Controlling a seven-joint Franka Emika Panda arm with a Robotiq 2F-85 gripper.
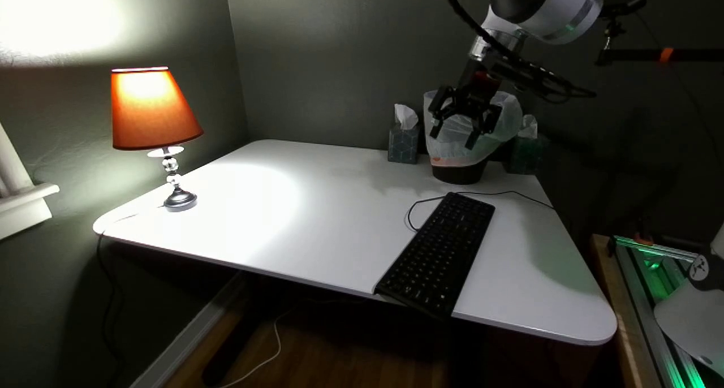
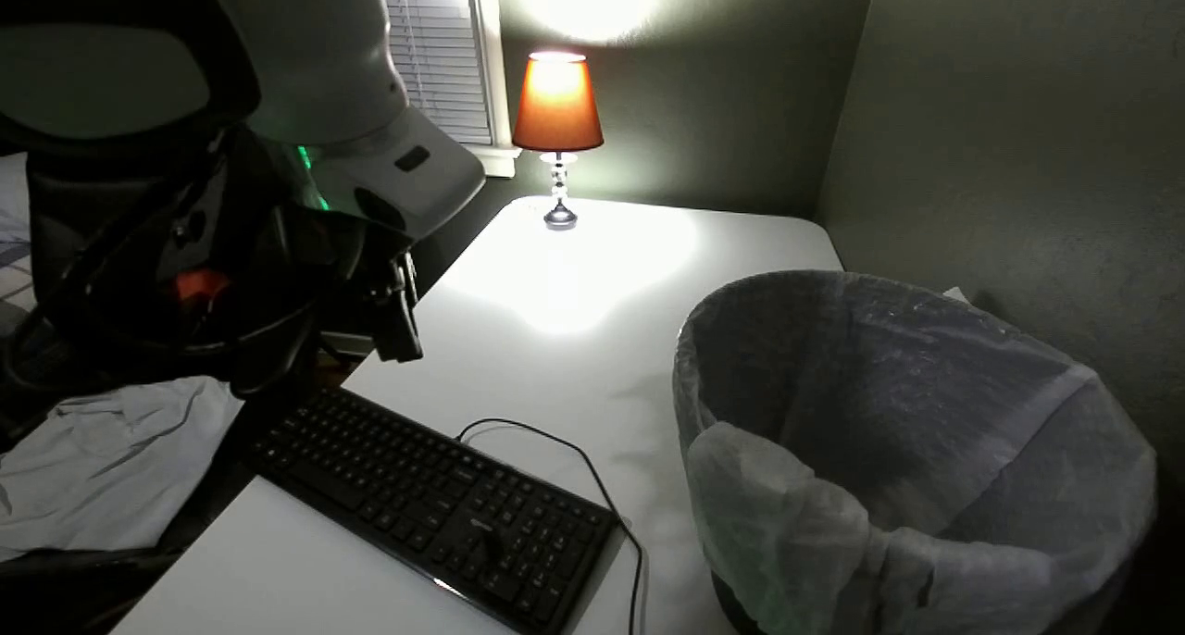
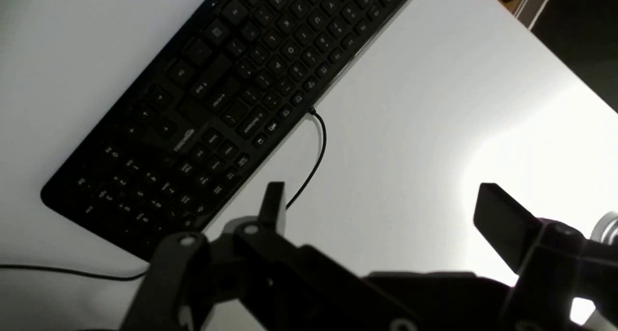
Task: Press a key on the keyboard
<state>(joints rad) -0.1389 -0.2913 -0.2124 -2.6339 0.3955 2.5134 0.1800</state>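
My black gripper (image 3: 384, 196) is up in the air over the white, flat counter (image 1: 317, 201) with round corners. My two dark, blocky fingers (image 3: 274, 200) are spread wide apart. The long, flat, black keyboard (image 1: 438, 252) with rows of dark keys lies on the counter. One end pokes out past the front edge, and the end with the number keys points to the back edge, by the gray wall (image 1: 317, 54). Its thin black cable (image 3: 324, 140) comes out of a long side and bends round on the counter. Near the back edge stands a black, round bin (image 1: 459, 175) with a thin, whitish plastic bag (image 2: 782, 515) over its rim. Just beside it is a small gray box (image 1: 403, 146) with a white tissue (image 1: 405, 117) sticking up. A glowing lamp (image 1: 151, 113) with an orange shade and a shiny foot stands by the short edge far from the keyboard, near the front corner.
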